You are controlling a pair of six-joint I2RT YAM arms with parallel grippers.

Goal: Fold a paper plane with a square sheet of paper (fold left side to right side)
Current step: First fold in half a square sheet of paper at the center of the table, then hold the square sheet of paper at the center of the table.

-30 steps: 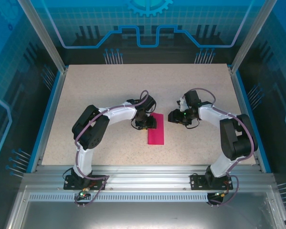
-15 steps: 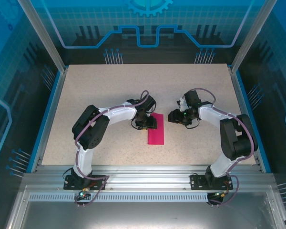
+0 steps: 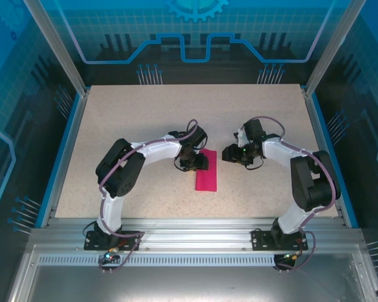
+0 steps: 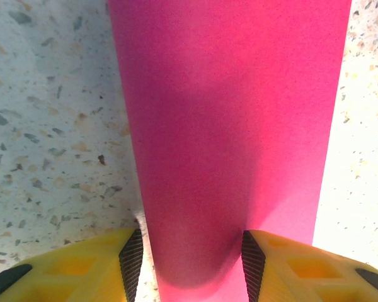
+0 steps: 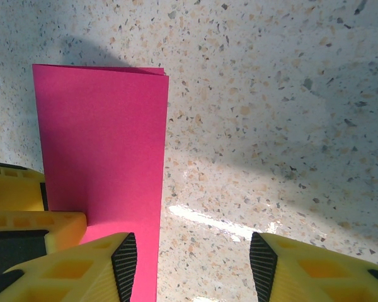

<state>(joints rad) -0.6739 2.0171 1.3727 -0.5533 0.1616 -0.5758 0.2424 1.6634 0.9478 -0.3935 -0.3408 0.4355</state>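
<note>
You'll find the pink sheet of paper [image 3: 206, 173] folded into a narrow strip, lying flat near the middle of the table [image 3: 145, 119], its length running toward the near edge. Your left gripper [image 3: 194, 163] sits over the strip's far end, fingers [image 4: 129, 255] spread and pinching nothing. Your right gripper [image 3: 230, 154] hangs just right of that end, fingers [image 5: 261, 261] spread over bare tabletop.
</note>
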